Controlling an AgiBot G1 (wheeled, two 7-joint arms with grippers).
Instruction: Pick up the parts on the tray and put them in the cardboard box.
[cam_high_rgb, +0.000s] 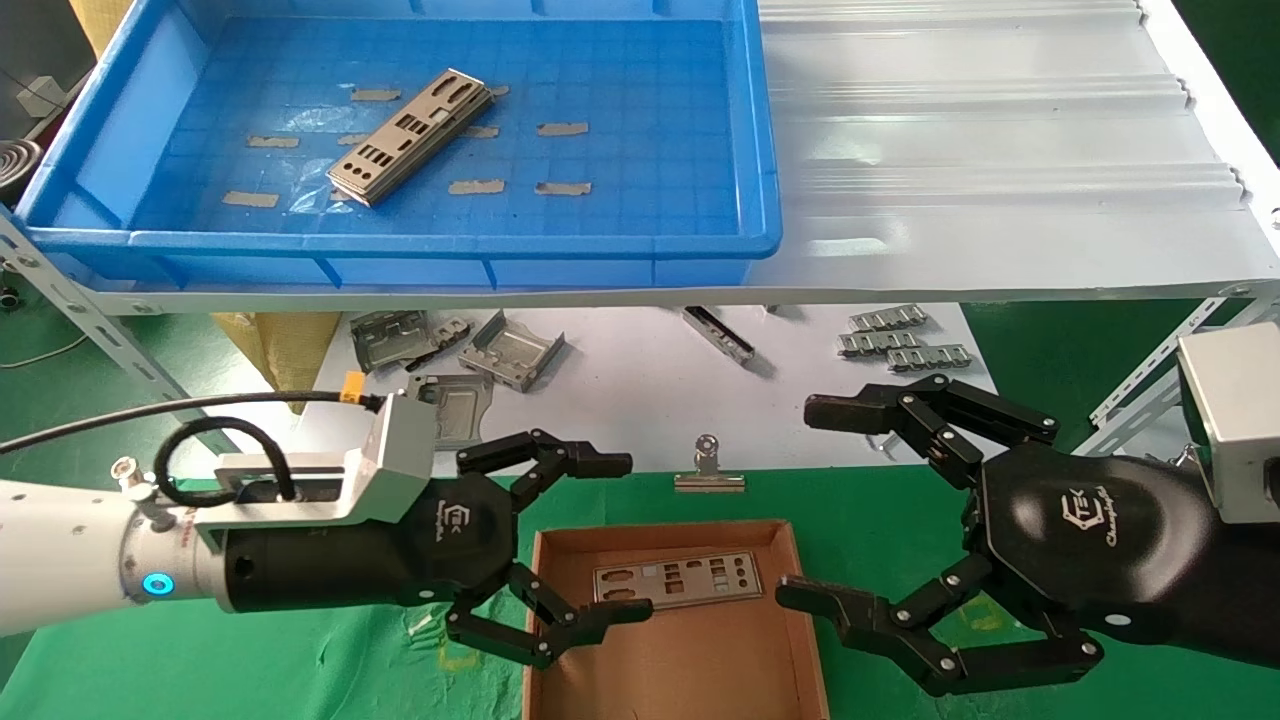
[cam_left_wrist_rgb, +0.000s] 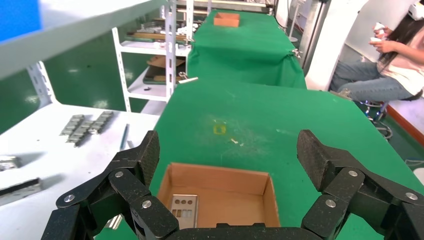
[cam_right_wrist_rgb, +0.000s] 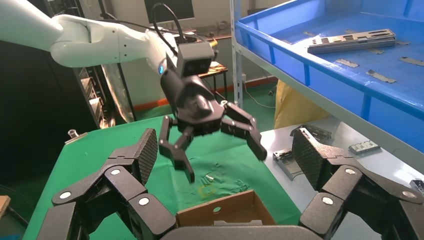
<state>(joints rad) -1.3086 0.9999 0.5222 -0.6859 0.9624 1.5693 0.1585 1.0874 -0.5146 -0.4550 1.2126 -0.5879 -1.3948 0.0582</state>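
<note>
A stack of silvery punched parts (cam_high_rgb: 410, 137) lies slanted in the blue tray (cam_high_rgb: 760, 150) on the upper shelf; the right wrist view also shows the parts (cam_right_wrist_rgb: 350, 41) and the tray (cam_right_wrist_rgb: 320, 65). Below, the cardboard box (cam_high_rgb: 800, 590) sits on green cloth with one flat part (cam_high_rgb: 678, 580) inside, which the left wrist view shows too (cam_left_wrist_rgb: 184, 210). My left gripper (cam_high_rgb: 630, 537) hovers open over the box's left edge, holding nothing. My right gripper (cam_high_rgb: 803, 500) is open and empty at the box's right edge, facing the left one.
Bent grey brackets (cam_high_rgb: 510, 352) and linked metal strips (cam_high_rgb: 905, 345) lie on the white lower surface behind the box, and a binder clip grips the edge of the green cloth. A white corrugated sheet (cam_high_rgb: 1000, 150) lies to the right of the tray. A seated person (cam_left_wrist_rgb: 385, 65) is beyond the table.
</note>
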